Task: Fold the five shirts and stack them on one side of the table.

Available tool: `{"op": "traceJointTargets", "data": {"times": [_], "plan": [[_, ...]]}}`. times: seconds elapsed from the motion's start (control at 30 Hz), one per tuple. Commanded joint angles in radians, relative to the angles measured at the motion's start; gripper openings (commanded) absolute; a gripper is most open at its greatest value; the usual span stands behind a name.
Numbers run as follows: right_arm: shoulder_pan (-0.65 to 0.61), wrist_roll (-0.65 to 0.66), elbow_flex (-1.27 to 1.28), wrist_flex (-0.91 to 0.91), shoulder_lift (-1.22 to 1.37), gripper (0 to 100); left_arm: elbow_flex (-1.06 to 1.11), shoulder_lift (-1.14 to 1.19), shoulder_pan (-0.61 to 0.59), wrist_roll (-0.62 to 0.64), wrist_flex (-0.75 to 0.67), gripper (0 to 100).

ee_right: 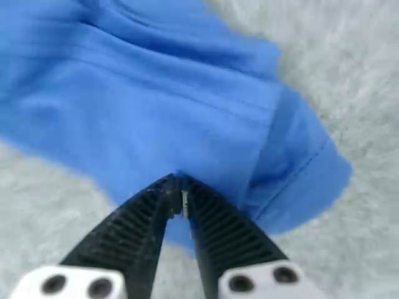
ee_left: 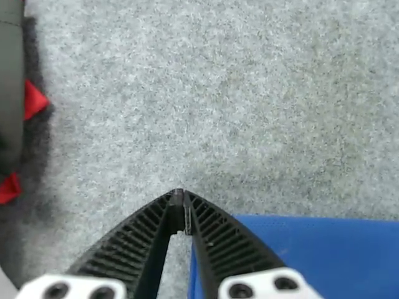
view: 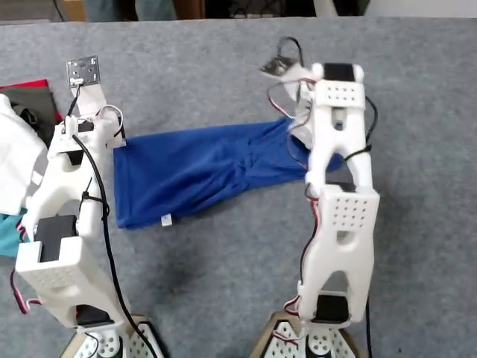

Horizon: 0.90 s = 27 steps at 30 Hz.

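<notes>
A blue shirt (view: 201,171) lies crumpled lengthwise across the middle of the grey table (view: 223,268), twisted near its centre. My left gripper (ee_left: 179,198) is shut at the shirt's far left corner. Its tips rest over bare table and the blue cloth (ee_left: 312,255) starts right beside one finger. In the high view the left gripper (view: 113,142) sits at that corner. My right gripper (ee_right: 179,187) is shut on the blue shirt (ee_right: 156,93) near its edge, close to a sleeve end (ee_right: 305,180). In the high view the right gripper (view: 299,142) is at the shirt's right end.
A white shirt (view: 15,164) lies at the table's left edge, with red and dark cloth (view: 33,93) behind it and teal cloth (view: 7,235) in front. The red cloth (ee_left: 32,103) lies close to the left gripper. Bare table lies far and right.
</notes>
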Motion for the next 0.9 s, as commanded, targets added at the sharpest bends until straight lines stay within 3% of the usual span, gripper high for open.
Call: {"op": "traceJointTargets", "data": {"times": [0.0,0.17,0.37,0.57,0.7,0.87], "plan": [[0.037,-0.009,-0.002,-0.068,0.042,1.5,-0.03,-0.006,0.005,-0.012,0.005,3],[0.025,-0.063,-0.177,0.095,-0.008,1.5,-0.084,-0.029,-0.024,-0.008,0.037,3],[0.084,-0.249,-0.395,0.153,-0.194,1.5,-0.234,-0.132,-0.048,-0.009,0.423,11],[0.189,-0.43,-0.254,0.152,-0.417,1.5,-0.237,-0.186,-0.05,-0.006,0.7,16],[0.264,-0.582,-0.131,0.124,-0.476,1.5,-0.231,-0.175,-0.042,0.048,0.752,21],[0.296,-0.64,-0.077,-0.002,-0.483,1.5,-0.219,-0.087,-0.027,0.08,0.744,24]]}}
